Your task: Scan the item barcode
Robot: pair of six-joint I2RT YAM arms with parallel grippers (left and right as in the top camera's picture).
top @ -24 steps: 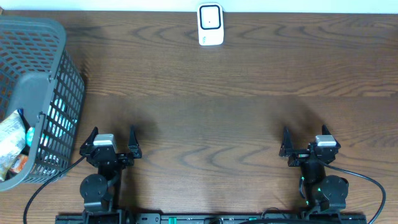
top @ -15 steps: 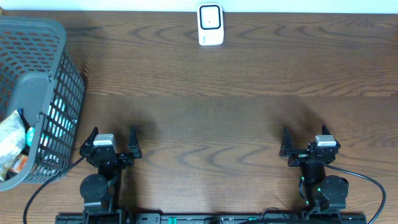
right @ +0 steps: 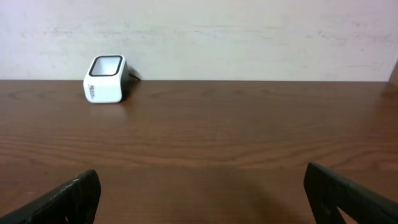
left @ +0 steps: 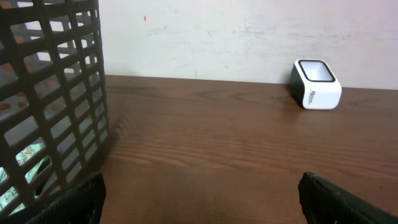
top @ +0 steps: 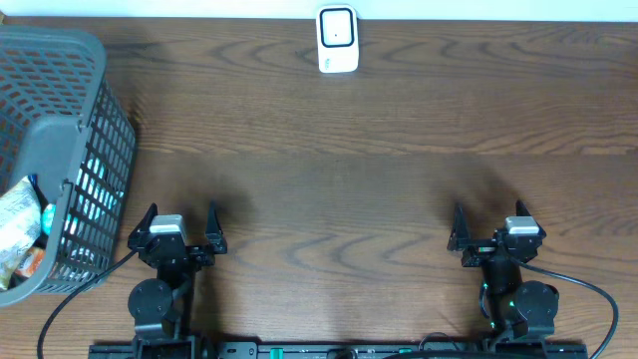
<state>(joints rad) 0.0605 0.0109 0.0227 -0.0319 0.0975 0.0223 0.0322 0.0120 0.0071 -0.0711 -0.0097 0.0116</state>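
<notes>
A white barcode scanner [top: 337, 40] stands at the table's far edge by the wall; it also shows in the left wrist view [left: 316, 84] and the right wrist view [right: 106, 79]. Packaged items [top: 18, 234] lie inside a dark mesh basket [top: 105, 150] at the left. Which of them is the task's item I cannot tell. My left gripper [top: 181, 224] is open and empty near the front edge, just right of the basket. My right gripper [top: 488, 221] is open and empty at the front right. Bare wood lies between each pair of fingers [left: 201, 199] [right: 202, 196].
The basket wall [left: 56, 93] fills the left of the left wrist view, close to my left finger. A grey handle [top: 50, 150] lies across the basket's top. Cables trail from both grippers at the front edge. A pale wall backs the table.
</notes>
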